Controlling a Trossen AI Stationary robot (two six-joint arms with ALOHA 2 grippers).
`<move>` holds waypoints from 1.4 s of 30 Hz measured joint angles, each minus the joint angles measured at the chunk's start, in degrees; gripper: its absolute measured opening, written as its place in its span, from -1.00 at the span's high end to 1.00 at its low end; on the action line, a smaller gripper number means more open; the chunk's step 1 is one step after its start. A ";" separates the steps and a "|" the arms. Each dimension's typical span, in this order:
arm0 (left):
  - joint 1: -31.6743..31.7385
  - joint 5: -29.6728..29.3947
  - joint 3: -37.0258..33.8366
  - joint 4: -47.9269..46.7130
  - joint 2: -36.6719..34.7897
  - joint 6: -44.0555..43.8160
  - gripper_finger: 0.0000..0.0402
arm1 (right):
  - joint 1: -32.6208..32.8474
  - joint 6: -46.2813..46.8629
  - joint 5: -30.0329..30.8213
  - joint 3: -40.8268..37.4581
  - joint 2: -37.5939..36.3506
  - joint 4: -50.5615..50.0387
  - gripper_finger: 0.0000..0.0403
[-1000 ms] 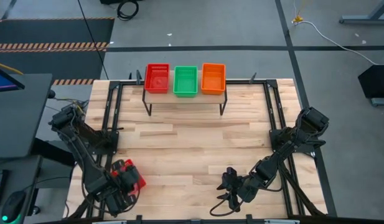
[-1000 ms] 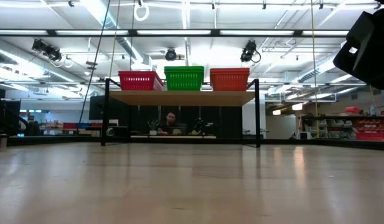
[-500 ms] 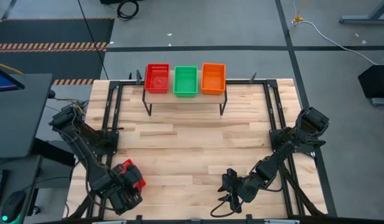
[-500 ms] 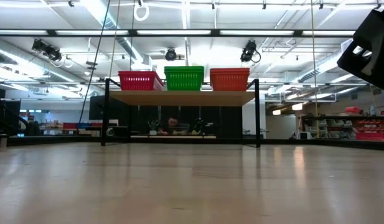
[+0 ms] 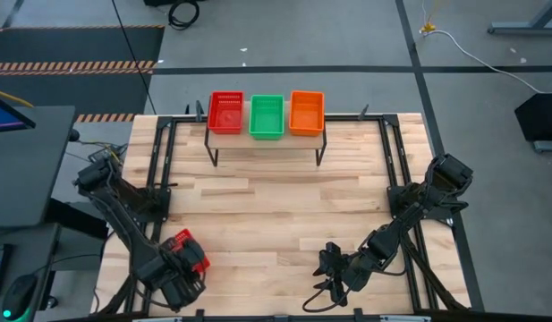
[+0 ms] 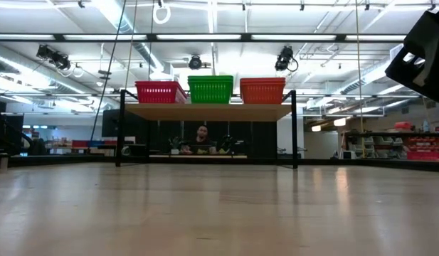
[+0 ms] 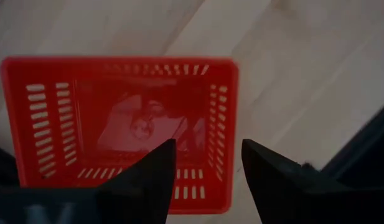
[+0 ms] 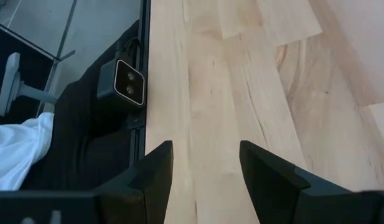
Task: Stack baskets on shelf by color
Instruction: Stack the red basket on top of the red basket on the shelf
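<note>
The shelf (image 5: 265, 143) stands at the table's far edge. A red basket (image 5: 226, 113), a green one (image 5: 267, 116) and an orange one (image 5: 307, 113) sit side by side on its top (image 6: 208, 112). Another red basket (image 7: 117, 124) lies at the table's near-left corner (image 5: 191, 250). My left gripper (image 7: 207, 149) hovers open over it from above. One finger is over the basket's inside, the other is outside its short wall (image 7: 224, 124), and I see no touch. My right gripper (image 8: 206, 146) waits open above bare wood near the near edge (image 5: 327, 266).
Black frame rails (image 5: 159, 170) (image 5: 396, 170) run along the table's left and right sides. A small camera (image 8: 129, 82) sits at the near edge, close to my right gripper. A person (image 6: 202, 135) shows in the room beyond the shelf. Bare wood lies between the shelf and both grippers.
My left arm has shifted a little toward the table's near edge over the near red basket. The baskets on the shelf have stayed put.
</note>
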 joint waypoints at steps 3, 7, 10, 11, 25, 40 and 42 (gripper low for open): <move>-0.02 0.92 -0.04 0.04 1.82 -1.07 0.06 | 0.00 0.00 0.00 0.00 0.00 0.00 0.05; 0.00 1.14 -0.04 0.09 2.54 -2.23 0.06 | 0.00 -0.02 0.00 0.00 0.00 -0.02 0.05; 0.15 1.13 -0.04 -0.31 2.55 -2.39 0.06 | 0.00 -0.04 0.01 0.00 0.00 -0.08 0.05; 0.15 1.13 -0.04 -0.34 2.55 -2.39 0.06 | 0.00 -0.04 0.00 0.00 0.00 -0.11 0.05; 0.07 2.66 -0.04 0.00 2.55 -1.93 0.11 | 0.00 -0.07 0.02 0.00 0.00 -0.32 0.05; 1.38 3.04 0.02 5.79 3.63 -1.25 0.14 | 0.00 -0.63 0.42 0.00 0.00 -0.43 0.05; 1.38 3.22 0.02 4.98 4.69 -1.30 0.14 | -0.01 -0.63 0.42 0.00 0.00 -0.42 0.05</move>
